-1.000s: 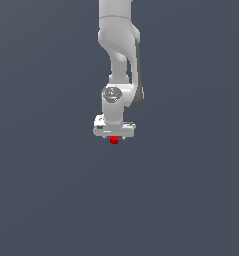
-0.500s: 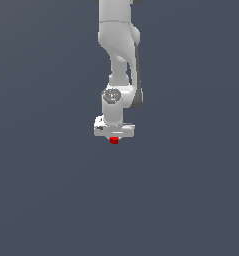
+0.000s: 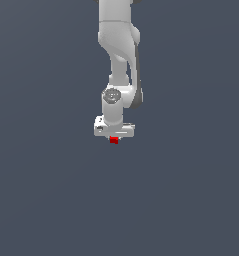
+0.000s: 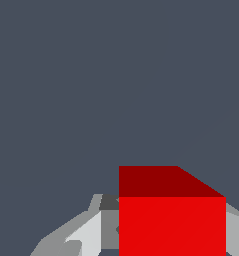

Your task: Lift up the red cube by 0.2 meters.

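Note:
The red cube [image 3: 114, 140] is a tiny bright red block right under the white gripper [image 3: 114, 138] in the middle of the exterior view. The gripper points down and its fingers are shut on the cube. In the wrist view the cube [image 4: 171, 220] fills the space between the grey fingers [image 4: 86, 235], with one finger on each side of it. Only the top of the cube is hidden by the hand in the exterior view.
The white arm [image 3: 118, 55] comes down from the top of the exterior view. The surface around it is a plain dark grey-blue floor [image 3: 46, 190].
The gripper and the red cube have stayed in about the same place. The grip has not changed.

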Motion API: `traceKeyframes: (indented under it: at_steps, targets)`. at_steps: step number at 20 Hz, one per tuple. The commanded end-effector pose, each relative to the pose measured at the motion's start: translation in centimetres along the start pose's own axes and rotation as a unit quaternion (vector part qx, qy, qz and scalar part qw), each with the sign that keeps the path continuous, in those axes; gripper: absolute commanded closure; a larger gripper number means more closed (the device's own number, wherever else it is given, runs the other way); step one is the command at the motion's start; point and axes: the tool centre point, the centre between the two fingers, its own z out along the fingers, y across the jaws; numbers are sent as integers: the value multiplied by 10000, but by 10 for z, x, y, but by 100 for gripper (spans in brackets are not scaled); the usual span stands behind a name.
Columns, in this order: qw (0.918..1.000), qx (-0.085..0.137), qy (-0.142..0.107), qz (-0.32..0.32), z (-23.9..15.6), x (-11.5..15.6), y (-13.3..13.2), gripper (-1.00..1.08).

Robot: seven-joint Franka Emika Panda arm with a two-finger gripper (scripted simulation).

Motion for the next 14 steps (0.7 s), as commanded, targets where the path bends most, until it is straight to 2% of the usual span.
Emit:
traceKeyframes:
  at_steps: [1, 8, 14]
  targets:
    - [10000, 0, 4, 0, -3, 0, 0, 108]
    - [10000, 0, 4, 0, -29, -1, 0, 108]
    - [10000, 0, 4, 0, -71, -2, 0, 108]
